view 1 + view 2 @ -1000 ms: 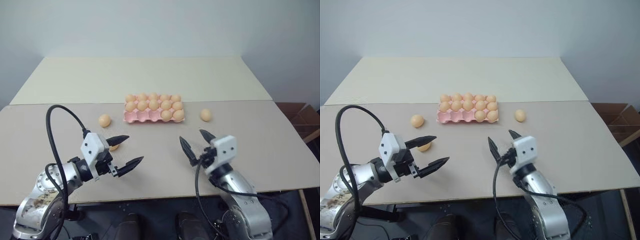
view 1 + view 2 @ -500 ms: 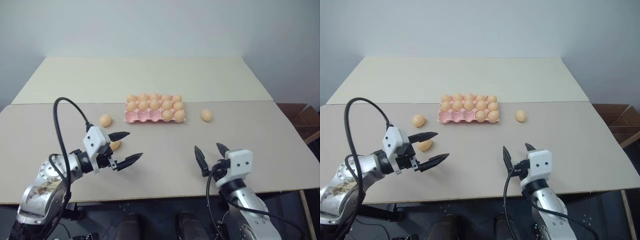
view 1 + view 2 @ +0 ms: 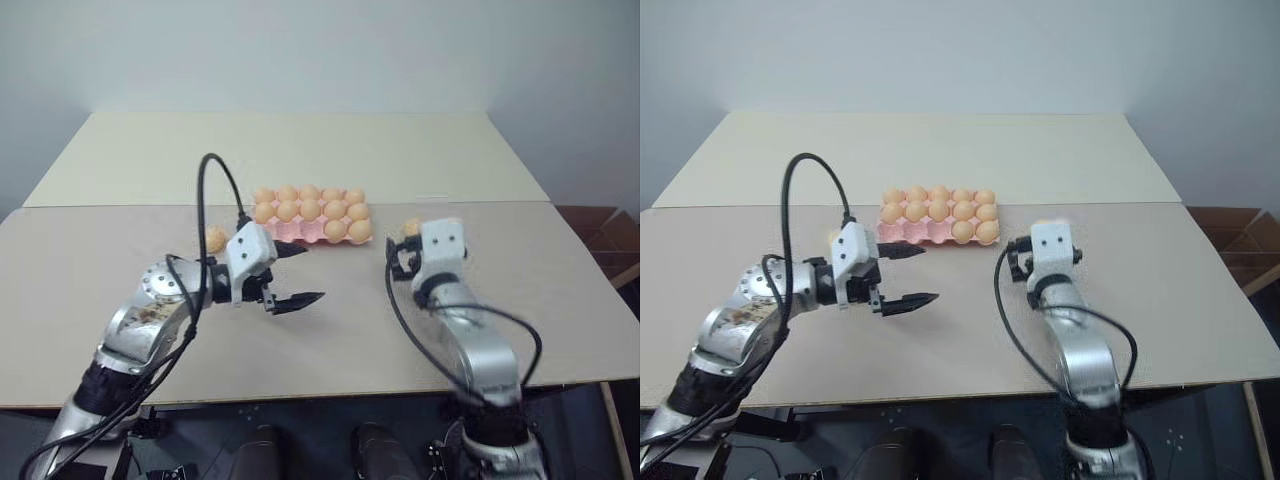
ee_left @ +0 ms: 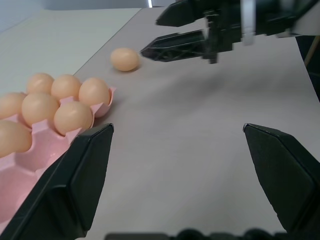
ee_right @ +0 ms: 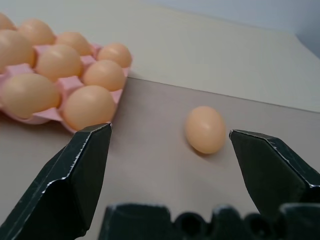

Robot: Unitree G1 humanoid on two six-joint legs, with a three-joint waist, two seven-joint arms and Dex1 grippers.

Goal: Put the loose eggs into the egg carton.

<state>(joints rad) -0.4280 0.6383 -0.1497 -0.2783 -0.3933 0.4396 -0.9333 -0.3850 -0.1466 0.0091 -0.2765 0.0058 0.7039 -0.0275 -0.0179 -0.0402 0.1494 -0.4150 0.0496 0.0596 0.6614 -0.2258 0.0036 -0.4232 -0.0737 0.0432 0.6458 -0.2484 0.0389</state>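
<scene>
The pink egg carton (image 3: 290, 232) lies mid-table with most cups holding eggs. One loose egg (image 5: 205, 129) rests to the carton's right, just ahead of my right gripper (image 5: 170, 131), which is open with the egg a short way beyond its fingertips and apart from them. Another loose egg (image 3: 214, 238) lies left of the carton, partly behind my left wrist. My left gripper (image 3: 313, 273) hovers in front of the carton's near edge, open and empty, pointing toward the right. The left wrist view shows the carton's end (image 4: 30, 150), the right-hand egg (image 4: 125, 59) and the right gripper's fingers (image 4: 180, 42).
The light table (image 3: 330, 340) has a seam running behind the carton, with a paler back half (image 3: 290, 150). A cardboard box (image 3: 605, 235) stands off the table's right edge. A black cable (image 3: 215, 190) loops above my left arm.
Both arms have reached forward toward the carton. The left gripper swung right to the carton's front; the right gripper advanced up to the right-hand egg. Both stayed open.
</scene>
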